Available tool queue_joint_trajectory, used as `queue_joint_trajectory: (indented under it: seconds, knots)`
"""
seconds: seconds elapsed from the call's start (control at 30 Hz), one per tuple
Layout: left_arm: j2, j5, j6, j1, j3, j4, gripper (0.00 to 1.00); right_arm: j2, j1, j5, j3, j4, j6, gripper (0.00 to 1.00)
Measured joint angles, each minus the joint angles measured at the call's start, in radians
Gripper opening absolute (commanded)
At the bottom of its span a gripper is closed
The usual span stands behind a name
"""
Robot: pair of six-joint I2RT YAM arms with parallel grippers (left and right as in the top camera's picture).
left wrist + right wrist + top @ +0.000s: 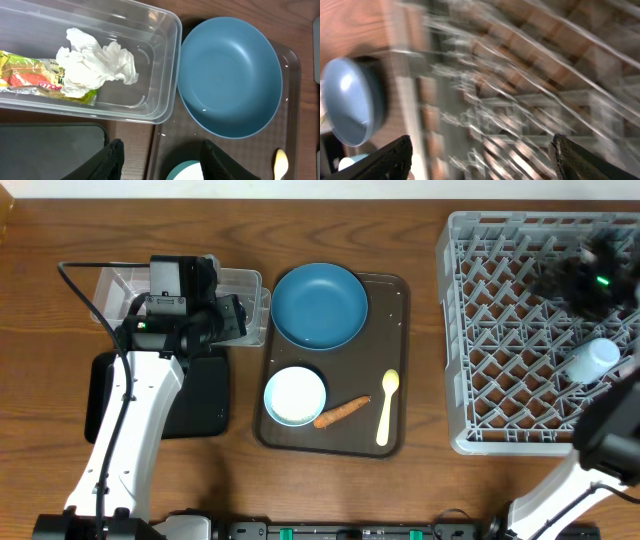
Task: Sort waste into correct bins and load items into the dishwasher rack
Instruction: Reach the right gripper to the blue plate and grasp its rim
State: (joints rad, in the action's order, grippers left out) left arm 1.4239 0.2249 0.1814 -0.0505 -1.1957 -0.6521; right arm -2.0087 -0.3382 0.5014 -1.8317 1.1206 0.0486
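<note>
My left gripper (162, 162) hangs open with nothing between its fingers, over the gap between the clear tub (150, 107) and the brown tray; from overhead it (238, 318) sits at the tub's right end. The tub holds a crumpled white tissue (95, 62) and a yellow-green wrapper (30, 75). The blue plate (320, 305), white-and-blue bowl (295, 395), orange carrot stick (342, 411) and pale yellow spoon (386, 407) lie on the brown tray. My right gripper (482, 157), blurred, stands open above the grey dishwasher rack (500, 330). A white cup (590, 360) rests in the rack.
The shallow black tray (200, 395) lies in front of the clear tub, partly under my left arm. The brown serving tray (400, 360) sits mid-table between the bins and the rack. Bare wood shows along the table's front and back edges.
</note>
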Motion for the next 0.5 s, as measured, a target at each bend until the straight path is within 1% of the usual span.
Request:
queue_joint_trajectory:
  seconds: [0.07, 0.13, 0.2, 0.27, 0.37, 0.5]
  knots:
    - [0.000, -0.001, 0.000, 0.000, 0.000, -0.006, 0.51, 0.000, 0.108, 0.019, 0.000, -0.072, 0.004, 0.90]
    - [0.000, -0.010, 0.001, 0.000, 0.000, -0.023, 0.51, 0.000, 0.210, 0.015, 0.000, -0.130, 0.005, 0.94]
    - [0.000, -0.030, 0.000, 0.000, 0.000, -0.041, 0.51, 0.000, 0.319, -0.021, 0.000, -0.187, 0.002, 0.98]
    - [0.000, -0.050, 0.000, 0.003, 0.000, -0.060, 0.51, 0.000, 0.425, -0.083, 0.000, -0.241, -0.003, 0.99]
    - [0.000, -0.065, 0.001, 0.018, 0.000, -0.083, 0.51, 0.000, 0.557, -0.178, 0.000, -0.312, -0.015, 0.97]
    - [0.000, -0.076, 0.005, 0.064, 0.000, -0.099, 0.51, -0.012, 0.669, -0.299, 0.000, -0.384, -0.048, 0.94]
